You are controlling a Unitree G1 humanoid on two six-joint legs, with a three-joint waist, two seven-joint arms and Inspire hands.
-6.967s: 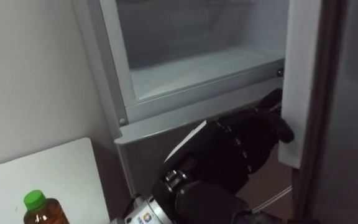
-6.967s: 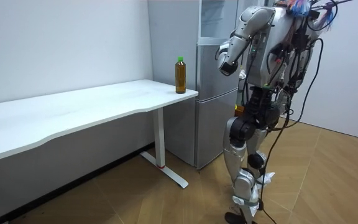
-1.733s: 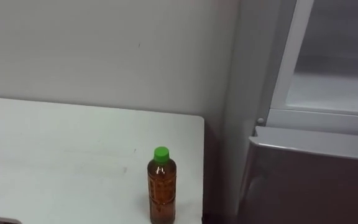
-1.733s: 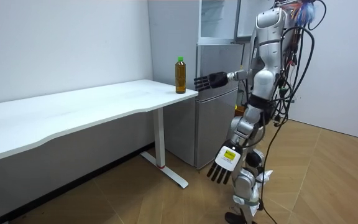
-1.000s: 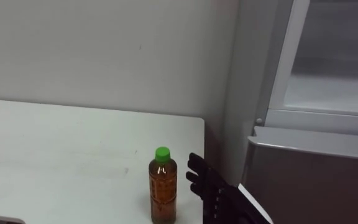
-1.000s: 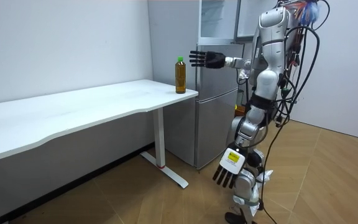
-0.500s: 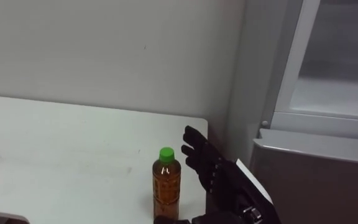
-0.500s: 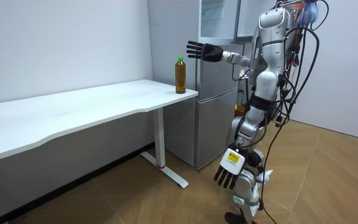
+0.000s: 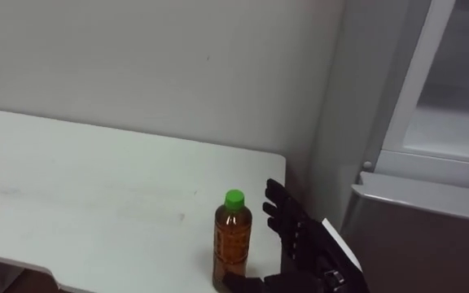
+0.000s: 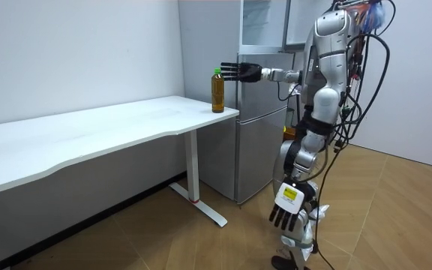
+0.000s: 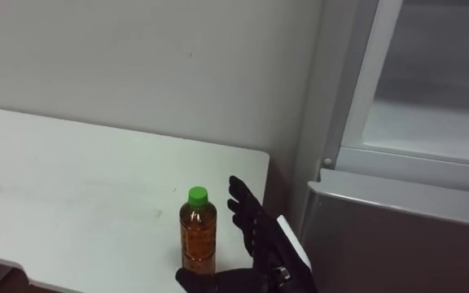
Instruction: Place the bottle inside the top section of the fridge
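A bottle [image 9: 232, 238] of amber drink with a green cap stands upright near the right end of the white table [image 9: 80, 191]; the room view has the bottle [image 10: 217, 90] at the corner nearest the fridge. My right hand [image 9: 300, 240] comes in from the lower right, open, fingers straight, palm turned toward the bottle and a small gap to its right. Its thumb reaches forward by the bottle's base. In the room view the right hand [image 10: 238, 73] is level with the cap. My left hand [image 10: 287, 208] hangs open beside my leg.
The grey fridge [image 9: 430, 236] stands just right of the table, against the wall. Its upper compartment [image 9: 454, 122] is open, a white shelf showing inside. The upper door [image 10: 295, 22] is swung out beside my shoulder. I stand on wooden floor in front of the fridge.
My right hand has come down from above cap height to the bottle's right side, its thumb now near the base. The eye view has shifted left. My left hand has swung slightly.
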